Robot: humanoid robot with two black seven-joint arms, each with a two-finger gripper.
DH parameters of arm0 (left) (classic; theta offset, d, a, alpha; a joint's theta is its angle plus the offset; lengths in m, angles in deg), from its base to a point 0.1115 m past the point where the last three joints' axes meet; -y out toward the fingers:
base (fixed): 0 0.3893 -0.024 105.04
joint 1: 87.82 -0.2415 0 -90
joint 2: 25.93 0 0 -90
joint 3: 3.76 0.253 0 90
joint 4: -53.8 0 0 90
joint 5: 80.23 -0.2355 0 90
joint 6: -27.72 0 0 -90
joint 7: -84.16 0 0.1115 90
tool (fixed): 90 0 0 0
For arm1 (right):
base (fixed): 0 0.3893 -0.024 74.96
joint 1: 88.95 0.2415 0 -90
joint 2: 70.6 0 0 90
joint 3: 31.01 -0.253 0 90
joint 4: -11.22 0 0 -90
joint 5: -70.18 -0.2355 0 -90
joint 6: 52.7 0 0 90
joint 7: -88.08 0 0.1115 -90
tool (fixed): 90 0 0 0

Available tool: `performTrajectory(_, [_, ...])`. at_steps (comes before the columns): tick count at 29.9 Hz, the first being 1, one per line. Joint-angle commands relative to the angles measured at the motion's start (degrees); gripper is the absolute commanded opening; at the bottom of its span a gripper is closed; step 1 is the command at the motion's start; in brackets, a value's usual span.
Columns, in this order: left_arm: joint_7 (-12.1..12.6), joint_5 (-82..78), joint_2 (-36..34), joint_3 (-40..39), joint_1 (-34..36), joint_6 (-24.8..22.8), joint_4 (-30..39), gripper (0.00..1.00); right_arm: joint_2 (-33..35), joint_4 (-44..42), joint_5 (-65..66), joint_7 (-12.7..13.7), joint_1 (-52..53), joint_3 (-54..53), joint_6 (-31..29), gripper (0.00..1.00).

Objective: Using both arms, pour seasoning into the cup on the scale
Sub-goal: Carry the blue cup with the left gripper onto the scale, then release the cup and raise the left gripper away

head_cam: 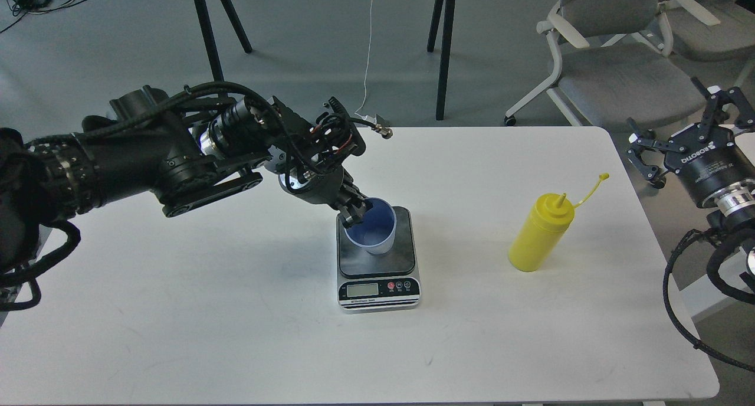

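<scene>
Seasoning [541,233], a yellow squeeze bottle with a cone nozzle, stands upright on the white table [177,311], well to the right of the scale [378,258], untouched; its thin tethered cap hangs off to the upper right, so the nozzle is uncovered. Nearest the front edge, the scale shows its silver face with a small LCD and round buttons, one of them red. Behind that, on the dark grey weighing plate, sits the cup [371,228], pale blue-grey and tapered, its mouth open and slightly tilted toward the viewer. The left gripper [353,210] reaches in from the left and down to the cup's left rim; its fingers are drawn together on the rim, one seemingly inside the wall and one outside, though the dark fingertips are hard to separate. The right gripper [678,140] hangs off the table's right edge, well apart from the bottle, its fingers spread wide and holding nothing. Beyond the table stand grey chairs [613,69] and black table legs [445,52].
</scene>
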State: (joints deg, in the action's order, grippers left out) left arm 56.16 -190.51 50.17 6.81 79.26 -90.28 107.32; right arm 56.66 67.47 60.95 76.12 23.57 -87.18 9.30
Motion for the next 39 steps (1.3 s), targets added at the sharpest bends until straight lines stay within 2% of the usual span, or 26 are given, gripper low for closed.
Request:
performTrajectory(1, [0.0,0.3,0.0,-0.1,-0.4,0.0,-0.8,0.14,0.0,0.0,0.0,0.0,-0.1,0.0,0.0,0.99])
performTrajectory(7, [0.0,0.5,0.1,-0.7,-0.8,0.0,-1.4,0.33,0.0,0.0,0.0,0.0,-0.1,0.0,0.0,1.00])
performTrajectory(9, [0.0,0.7,0.6,-0.7,-0.8,0.0,-2.3,0.42,0.0,0.0,0.0,0.0,-0.1,0.0,0.0,0.99])
performTrajectory(10, [0.0,0.8,0.9,-0.7,-0.7,0.0,-2.6,0.51,0.0,0.1,0.0,0.0,-0.1,0.0,0.0,0.99])
performTrajectory(11, [0.0,1.3,1.2,-0.8,-0.7,0.0,-3.2,0.65,0.0,0.1,0.0,0.0,-0.1,0.0,0.0,0.99])
performTrajectory(15, [0.0,4.6,2.2,-0.9,-0.6,0.0,-6.3,0.80,0.0,0.1,0.0,0.0,-0.4,-0.1,0.0,0.99])
performTrajectory(19, [0.0,8.1,5.5,-0.9,0.3,0.0,-12.7,0.96,-0.1,0.2,0.0,0.0,-0.4,-0.1,0.0,0.99])
performTrajectory(21, [0.0,11.0,5.6,-0.8,1.3,0.0,-14.1,0.99,-0.1,0.2,0.0,0.0,-0.4,-0.1,0.0,1.00])
performTrajectory(31, [0.0,22.6,3.9,-1.5,10.9,0.0,-14.1,0.99,0.1,0.2,0.0,0.0,-0.3,-0.9,0.0,0.99])
performTrajectory(35, [0.0,33.0,-2.5,-2.1,15.5,0.0,-14.1,1.00,0.3,0.1,0.1,0.0,-0.2,-1.2,0.0,0.99])
performTrajectory(39, [0.0,45.7,-11.1,-3.5,16.4,0.0,-14.1,1.00,0.2,0.3,0.1,0.0,-0.1,-0.8,0.0,0.99])
